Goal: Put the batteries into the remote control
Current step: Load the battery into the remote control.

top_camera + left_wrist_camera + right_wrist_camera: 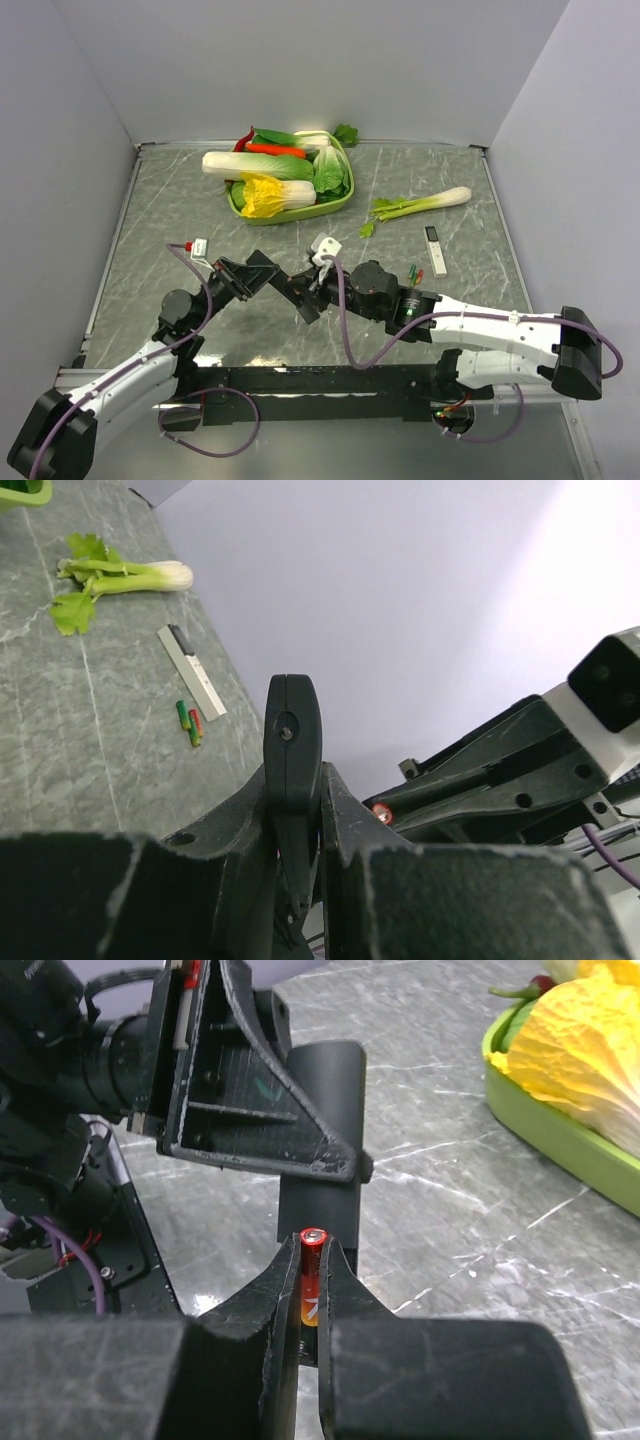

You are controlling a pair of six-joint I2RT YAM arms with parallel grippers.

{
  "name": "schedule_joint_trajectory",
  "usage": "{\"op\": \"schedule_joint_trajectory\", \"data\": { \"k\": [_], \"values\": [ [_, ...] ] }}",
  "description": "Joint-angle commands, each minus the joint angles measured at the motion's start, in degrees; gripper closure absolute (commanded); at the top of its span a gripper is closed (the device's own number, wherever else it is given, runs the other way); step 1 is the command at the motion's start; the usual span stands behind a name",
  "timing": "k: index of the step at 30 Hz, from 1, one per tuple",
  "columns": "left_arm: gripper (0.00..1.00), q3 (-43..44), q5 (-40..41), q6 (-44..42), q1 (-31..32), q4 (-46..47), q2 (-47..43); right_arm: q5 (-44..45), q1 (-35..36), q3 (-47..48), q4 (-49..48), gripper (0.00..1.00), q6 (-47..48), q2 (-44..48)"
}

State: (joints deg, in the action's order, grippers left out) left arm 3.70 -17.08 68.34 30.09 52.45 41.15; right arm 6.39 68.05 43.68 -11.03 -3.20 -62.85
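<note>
My left gripper (262, 272) is shut on the black remote control (292, 288) and holds it above the table; in the left wrist view the remote (292, 738) stands edge-on between the fingers. My right gripper (312, 1255) is shut on a red and orange battery (312, 1282), its tip close against the remote (320, 1150). The right gripper (318, 297) meets the remote near the table's middle. More batteries (415, 272), red and green, lie together on the table; they also show in the left wrist view (190, 723).
A slim white device (435, 250) with a dark end lies to the right of the batteries. A celery stalk (420, 205) lies behind it. A green basket (300, 214) of vegetables stands at the back centre. Grey walls enclose the table.
</note>
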Motion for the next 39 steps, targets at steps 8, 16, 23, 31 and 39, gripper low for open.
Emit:
{"op": "schedule_joint_trajectory", "data": {
  "k": [8, 16, 23, 31, 39],
  "values": [
    [0.99, -0.3, 1.1, 2.5, -0.1, 4.3, -1.2, 0.8, 0.9, -1.0, -4.1, 1.00, 1.2, -2.0],
    [0.99, -0.1, 1.7, 2.5, -0.1, 4.2, -0.7, -0.6, 1.6, 0.1, -1.8, 1.00, 1.4, -2.4],
    [0.99, 0.4, 1.8, 1.8, -0.1, 3.5, -0.5, -1.0, 2.1, 1.1, -0.7, 1.00, 1.8, -2.9],
    [0.99, 0.7, 2.4, 1.5, -0.1, 2.7, -1.8, 1.4, 2.1, 0.3, 0.7, 1.00, 1.2, -3.9],
    [0.99, 0.7, 3.2, 1.1, -0.1, 1.7, -3.4, 3.2, 2.1, -0.2, 2.9, 1.00, 0.0, -4.1]
  ]
}}
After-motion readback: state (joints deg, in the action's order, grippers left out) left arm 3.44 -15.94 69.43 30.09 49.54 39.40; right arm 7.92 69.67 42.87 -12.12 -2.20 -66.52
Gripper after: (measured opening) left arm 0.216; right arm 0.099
